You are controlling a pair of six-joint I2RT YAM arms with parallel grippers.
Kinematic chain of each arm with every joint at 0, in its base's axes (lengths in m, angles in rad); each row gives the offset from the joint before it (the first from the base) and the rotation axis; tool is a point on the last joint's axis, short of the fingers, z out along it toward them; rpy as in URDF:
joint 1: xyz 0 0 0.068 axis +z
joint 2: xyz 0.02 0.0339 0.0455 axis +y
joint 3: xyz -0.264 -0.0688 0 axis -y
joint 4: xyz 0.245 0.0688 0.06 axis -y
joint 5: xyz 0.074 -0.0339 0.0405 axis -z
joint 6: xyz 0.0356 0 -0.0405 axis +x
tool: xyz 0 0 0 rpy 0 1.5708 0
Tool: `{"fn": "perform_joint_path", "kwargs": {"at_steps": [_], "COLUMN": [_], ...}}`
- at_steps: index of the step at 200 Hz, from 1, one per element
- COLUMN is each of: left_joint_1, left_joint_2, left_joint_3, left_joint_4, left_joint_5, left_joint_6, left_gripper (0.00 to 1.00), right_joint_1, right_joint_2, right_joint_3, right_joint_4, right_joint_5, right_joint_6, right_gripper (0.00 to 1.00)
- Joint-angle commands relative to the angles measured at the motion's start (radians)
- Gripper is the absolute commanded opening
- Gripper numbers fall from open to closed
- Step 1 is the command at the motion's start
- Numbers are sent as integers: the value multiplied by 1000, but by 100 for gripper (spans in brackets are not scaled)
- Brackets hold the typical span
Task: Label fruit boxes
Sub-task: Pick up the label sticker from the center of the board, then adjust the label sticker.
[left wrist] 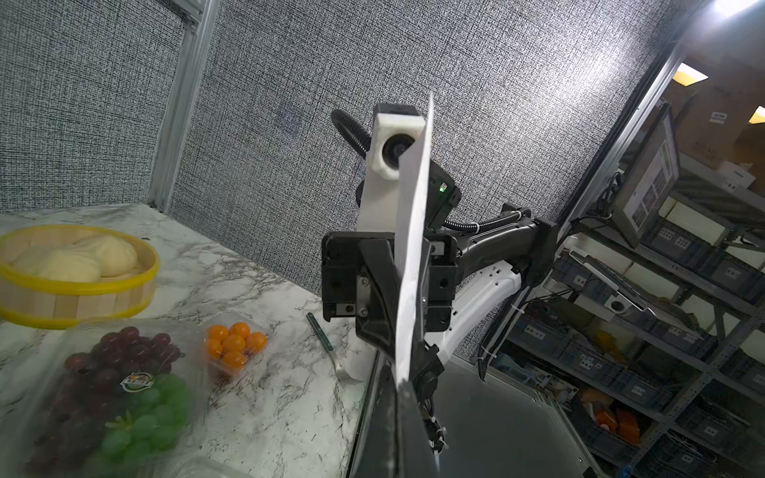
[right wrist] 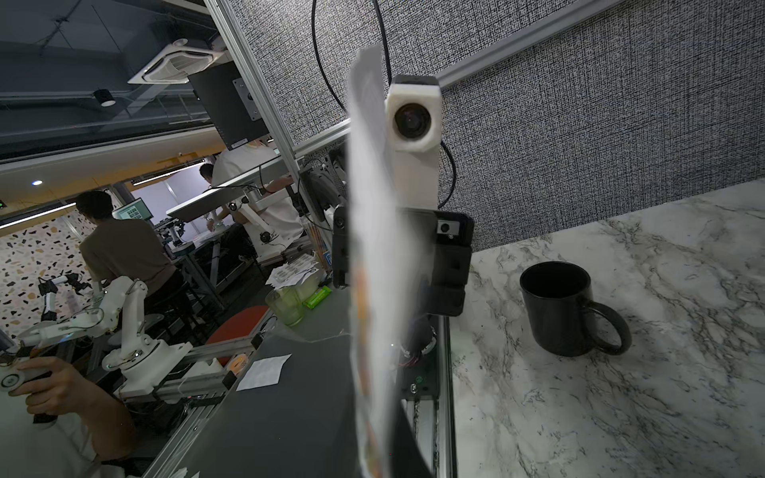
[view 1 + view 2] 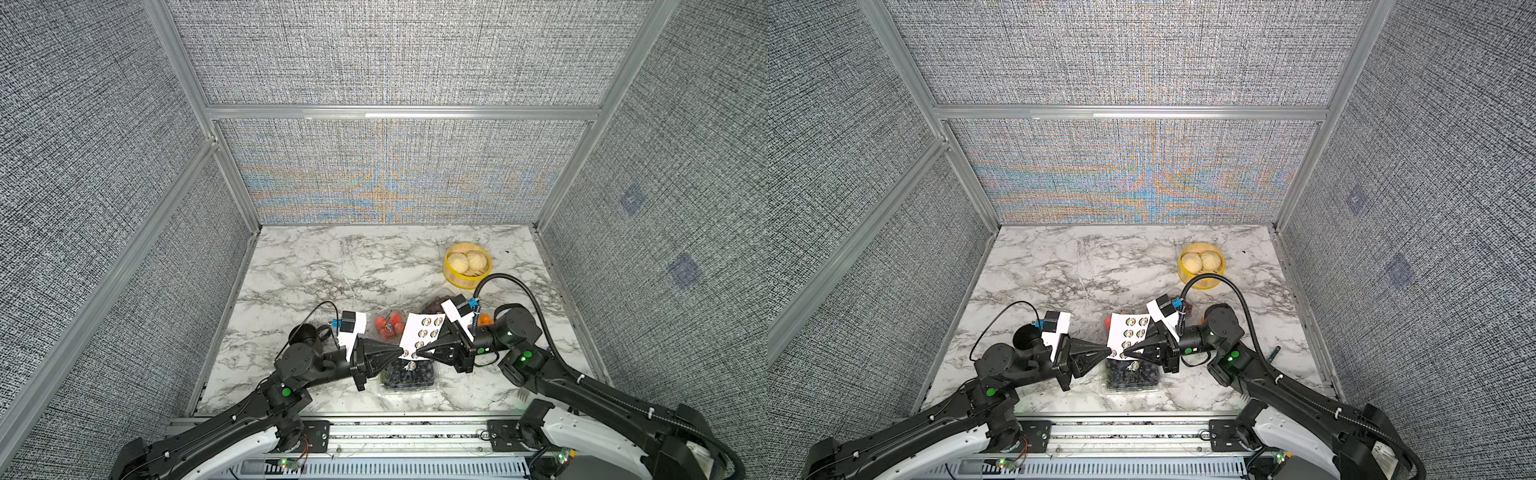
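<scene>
Both grippers pinch a white sticker sheet (image 3: 423, 335) held above the fruit boxes, near table edge at 6 o'clock.

Left gripper (image 3: 400, 352) has jaws pressed together on the sheet's lower left corner; right gripper (image 3: 418, 354) tips are closed at the sheet's lower edge, on a sticker or the sheet itself, cannot tell which. Dark-blue berry box (image 3: 409, 377) sits right under the tips, a sticker already on its lid. Red-fruit box (image 3: 389, 324) at 11 o'clock of the sheet, also stickered. Purple-and-green grape box (image 1: 120, 393) and orange-fruit box (image 1: 235, 344) sit behind the sheet toward 1 o'clock, grape one stickered. Steamer basket (image 3: 467, 262) with buns at 1 o'clock, far back. Black mug (image 2: 563, 308) at 9 o'clock by the left arm. Fork (image 1: 331, 351) near the orange-fruit box.
</scene>
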Motion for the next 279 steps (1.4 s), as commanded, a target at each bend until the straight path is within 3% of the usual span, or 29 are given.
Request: {"fn": "perform_joint_path", "kwargs": {"at_steps": [1, 72, 117, 154, 212, 279], "left_joint_1": [0, 1, 1, 1, 1, 1], "left_joint_2": [6, 73, 92, 142, 164, 214], "left_joint_3": [-1, -28, -34, -26, -47, -50], "left_joint_4": [48, 190, 231, 271, 355, 445], "left_joint_5": [11, 77, 87, 75, 96, 111], "left_joint_6": [-10, -52, -77, -89, -119, -160], "left_gripper": [0, 0, 0, 0, 0, 0], "right_joint_1": [1, 1, -2, 0, -1, 1], "right_joint_2": [2, 63, 44, 82, 22, 19], "right_joint_3": [0, -2, -4, -7, -19, -33], "right_joint_4": [46, 131, 65, 133, -15, -11], "right_joint_5": [15, 1, 37, 14, 88, 90], "right_joint_6": [1, 38, -17, 28, -64, -53], "right_gripper": [0, 0, 0, 0, 0, 0]}}
